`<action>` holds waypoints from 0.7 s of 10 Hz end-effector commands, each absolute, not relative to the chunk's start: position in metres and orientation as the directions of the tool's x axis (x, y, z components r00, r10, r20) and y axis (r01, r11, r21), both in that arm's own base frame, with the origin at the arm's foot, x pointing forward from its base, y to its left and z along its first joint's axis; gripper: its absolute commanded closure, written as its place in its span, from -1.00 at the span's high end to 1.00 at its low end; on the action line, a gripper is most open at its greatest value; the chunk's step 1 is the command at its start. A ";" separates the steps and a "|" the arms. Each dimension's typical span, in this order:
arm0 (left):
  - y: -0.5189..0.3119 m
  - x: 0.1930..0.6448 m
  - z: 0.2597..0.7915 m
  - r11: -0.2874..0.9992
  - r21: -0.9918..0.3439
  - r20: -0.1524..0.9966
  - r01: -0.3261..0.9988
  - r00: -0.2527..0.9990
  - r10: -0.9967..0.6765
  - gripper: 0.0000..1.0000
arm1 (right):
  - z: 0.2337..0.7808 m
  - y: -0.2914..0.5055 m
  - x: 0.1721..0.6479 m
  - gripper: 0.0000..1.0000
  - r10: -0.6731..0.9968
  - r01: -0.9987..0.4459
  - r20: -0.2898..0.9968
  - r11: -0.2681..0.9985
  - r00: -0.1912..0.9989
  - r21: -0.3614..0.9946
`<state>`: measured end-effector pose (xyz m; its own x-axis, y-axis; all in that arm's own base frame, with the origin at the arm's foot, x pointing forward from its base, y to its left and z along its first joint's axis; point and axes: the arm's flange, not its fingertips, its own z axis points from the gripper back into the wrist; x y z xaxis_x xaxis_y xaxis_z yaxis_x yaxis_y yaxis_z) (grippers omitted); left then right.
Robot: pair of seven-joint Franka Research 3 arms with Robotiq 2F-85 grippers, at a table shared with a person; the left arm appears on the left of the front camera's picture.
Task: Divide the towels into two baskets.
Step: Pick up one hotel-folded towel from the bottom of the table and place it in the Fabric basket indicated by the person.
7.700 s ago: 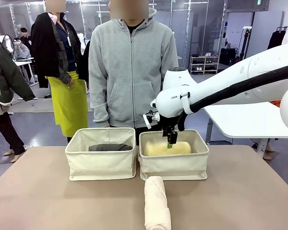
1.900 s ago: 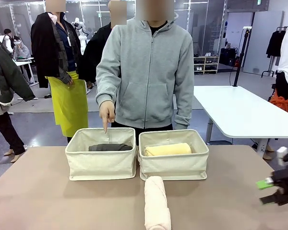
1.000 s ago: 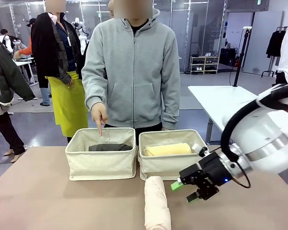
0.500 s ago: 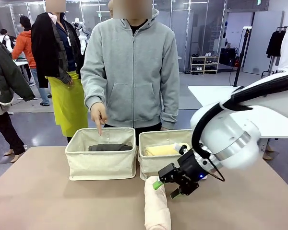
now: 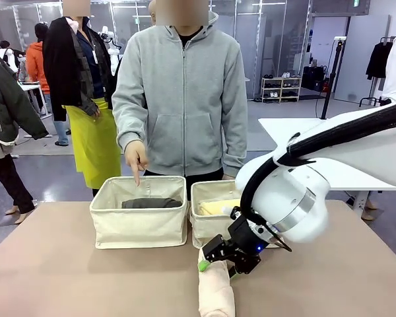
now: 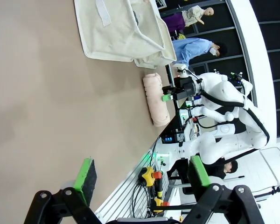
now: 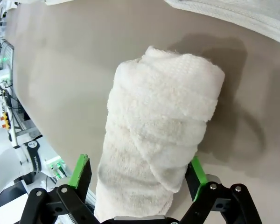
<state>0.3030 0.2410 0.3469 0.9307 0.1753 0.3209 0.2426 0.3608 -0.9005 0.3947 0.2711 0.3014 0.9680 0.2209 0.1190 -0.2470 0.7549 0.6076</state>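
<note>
A pale pink-beige towel roll [image 5: 216,294] lies on the table in front of the right basket [image 5: 208,229]. My right gripper [image 5: 221,264] is open and straddles its far end, with the roll [image 7: 158,140] between the green pads [image 7: 81,170]. The yellow towel [image 5: 214,209] lies in the right basket. The dark grey towel [image 5: 152,203] lies in the left basket [image 5: 138,224]. My left gripper [image 6: 142,175] is open and holds nothing, high over bare table, far from the pink-beige roll [image 6: 156,105].
A person in a grey hoodie stands behind the baskets; one hand [image 5: 137,158] points a finger down at the left basket. My right arm's big white wrist [image 5: 287,198] covers most of the right basket. The brown tabletop [image 5: 66,277] spreads wide at left.
My right arm swept in from the right edge and lowered its open gripper over the far end of the pink-beige roll. The person's hand stays pointing at the left basket.
</note>
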 end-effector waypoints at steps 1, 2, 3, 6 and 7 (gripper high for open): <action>0.243 0.301 0.349 0.365 -0.901 0.316 0.236 0.932 0.176 1.00 | 0.299 0.295 0.395 1.00 0.227 -0.250 0.112 0.794 0.967 0.554; 0.243 0.301 0.349 0.365 -0.901 0.316 0.236 0.932 0.176 1.00 | 0.296 0.299 0.394 1.00 0.244 -0.267 0.115 0.800 0.963 0.537; 0.243 0.301 0.349 0.365 -0.901 0.316 0.236 0.932 0.176 1.00 | 0.294 0.303 0.393 0.93 0.263 -0.292 0.129 0.813 0.956 0.504; 0.243 0.301 0.349 0.365 -0.901 0.316 0.236 0.932 0.176 1.00 | 0.290 0.311 0.389 0.35 0.314 -0.351 0.157 0.823 0.936 0.447; 0.243 0.301 0.349 0.365 -0.901 0.316 0.236 0.932 0.176 1.00 | 0.292 0.311 0.389 0.15 0.316 -0.351 0.153 0.818 0.936 0.456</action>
<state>0.3030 0.2410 0.3469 0.9307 0.1753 0.3209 0.2426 0.3608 -0.9005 0.3891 0.2997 0.2933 0.9267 0.3376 0.1651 -0.3749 0.7995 0.4693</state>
